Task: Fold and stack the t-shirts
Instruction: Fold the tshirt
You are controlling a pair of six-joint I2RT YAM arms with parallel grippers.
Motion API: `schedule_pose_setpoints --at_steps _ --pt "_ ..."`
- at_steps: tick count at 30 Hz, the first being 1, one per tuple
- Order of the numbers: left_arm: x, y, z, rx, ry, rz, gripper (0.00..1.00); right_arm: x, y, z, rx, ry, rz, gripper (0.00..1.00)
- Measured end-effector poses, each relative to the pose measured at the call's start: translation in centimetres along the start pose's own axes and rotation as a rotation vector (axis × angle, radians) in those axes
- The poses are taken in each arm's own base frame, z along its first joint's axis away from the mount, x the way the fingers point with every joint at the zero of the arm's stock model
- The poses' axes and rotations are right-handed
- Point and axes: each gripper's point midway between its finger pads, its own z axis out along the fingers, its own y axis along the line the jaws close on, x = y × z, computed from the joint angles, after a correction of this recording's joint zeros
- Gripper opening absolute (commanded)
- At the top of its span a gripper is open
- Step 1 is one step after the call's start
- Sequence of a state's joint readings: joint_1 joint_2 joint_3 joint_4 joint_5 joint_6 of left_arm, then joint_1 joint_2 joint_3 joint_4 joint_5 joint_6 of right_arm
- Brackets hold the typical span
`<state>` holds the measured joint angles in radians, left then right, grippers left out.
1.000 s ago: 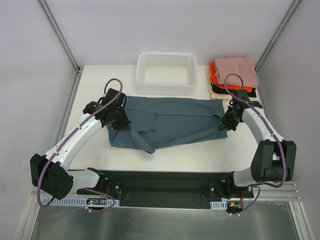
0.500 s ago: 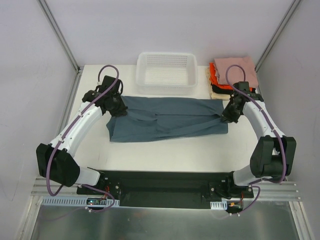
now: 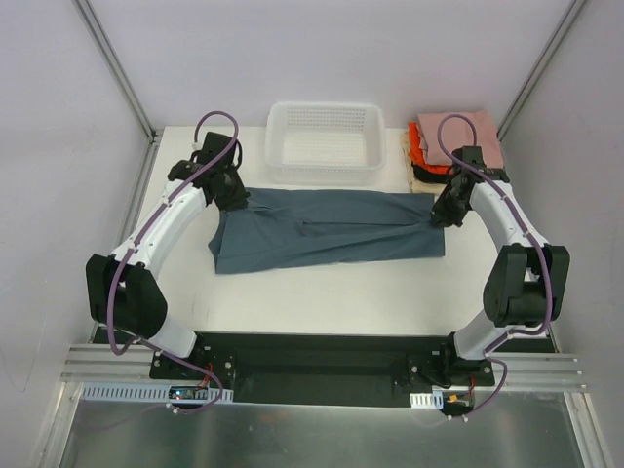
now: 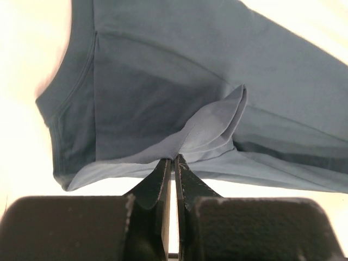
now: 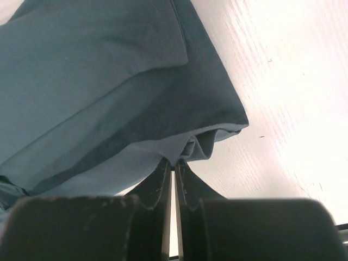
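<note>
The slate blue-grey t-shirt [image 3: 327, 229] lies folded lengthwise as a long band across the table's middle. My left gripper [image 3: 234, 195] is shut on its lifted near edge, towards the left end; the left wrist view shows the cloth [image 4: 179, 103] pinched at the fingertips [image 4: 175, 159]. My right gripper [image 3: 441, 213] is shut on its lifted near edge, at the right end, with the hem [image 5: 136, 87] bunched at the fingertips [image 5: 173, 163]. The folded stack stands at the far right: dusty-pink shirt [image 3: 463, 136] on top, orange-red [image 3: 417, 146], black [image 3: 426, 174] and cream [image 3: 420, 185] edges under it.
A white plastic mesh basket [image 3: 325, 142] stands at the back centre, just beyond the shirt's far edge. The frame's metal posts rise at the back left and back right corners. Bare white table [image 3: 341, 292] lies in front of the shirt.
Both grippers have carried the shirt's near edge away from the arms' bases towards its far edge. The loose near flap is gone and the shirt now lies as a narrower, flatter band.
</note>
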<state>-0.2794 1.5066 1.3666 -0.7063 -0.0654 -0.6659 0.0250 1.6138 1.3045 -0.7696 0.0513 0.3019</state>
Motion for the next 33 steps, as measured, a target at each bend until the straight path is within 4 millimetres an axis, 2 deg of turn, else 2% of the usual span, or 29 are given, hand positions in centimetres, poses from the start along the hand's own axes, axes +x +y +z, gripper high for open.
schedule_pose_setpoints --at_steps 5,10,14,16,17,18,19,20,21,22,23,27,30,33 --pt "-1.3 -0.5 0.8 0.003 -0.021 0.019 0.0 -0.2 -0.1 0.6 0.019 0.007 0.0 0.06" --pt "-2.5 -0.2 1.7 -0.014 -0.035 0.025 0.0 -0.2 -0.4 1.4 0.048 0.019 -0.001 0.08" --pt "-3.5 0.0 3.1 -0.037 -0.034 0.02 0.0 -0.8 -0.2 1.9 0.063 0.019 0.001 0.09" --pt "-3.8 0.3 4.1 -0.053 -0.027 0.019 0.03 -1.0 -0.1 2.3 0.067 0.021 0.005 0.11" --pt "-4.0 0.4 4.8 -0.065 -0.023 0.02 0.07 -1.1 -0.1 2.6 0.075 0.024 0.008 0.12" --pt "-4.1 0.5 5.4 -0.073 -0.019 0.024 0.21 -1.2 -0.1 3.0 0.081 0.027 0.011 0.18" --pt "-4.4 0.6 6.2 -0.087 -0.013 0.024 0.27 -1.4 0.0 3.4 0.092 0.031 0.015 0.25" --pt "-4.7 0.6 6.8 -0.09 -0.01 0.031 0.37 -1.5 0.0 3.7 0.098 0.033 0.017 0.47" --pt "-5.0 0.6 7.7 -0.097 -0.006 0.028 0.51 -1.8 0.1 4.2 0.11 0.039 0.021 0.65" --pt "-5.4 0.6 8.5 -0.102 -0.002 0.026 0.81 -2.2 0.3 4.6 0.117 0.04 0.027 0.76" --pt "-5.8 0.5 9.2 -0.104 -0.001 0.027 0.99 -2.7 0.5 5.3 0.125 0.04 0.019 0.88" --pt "-6.6 1.0 10.7 -0.118 -0.001 0.015 0.99 -3.2 0.4 6.1 0.15 0.034 0.031 0.99" --pt "-6.9 1.2 10.5 -0.117 -0.006 0.006 0.99 -3.1 0.0 5.9 0.157 0.02 0.03 0.97" --pt "-6.5 1.0 9.8 -0.088 0.0 -0.001 0.99 -2.0 -0.9 5.4 0.167 0.023 0.023 0.97"
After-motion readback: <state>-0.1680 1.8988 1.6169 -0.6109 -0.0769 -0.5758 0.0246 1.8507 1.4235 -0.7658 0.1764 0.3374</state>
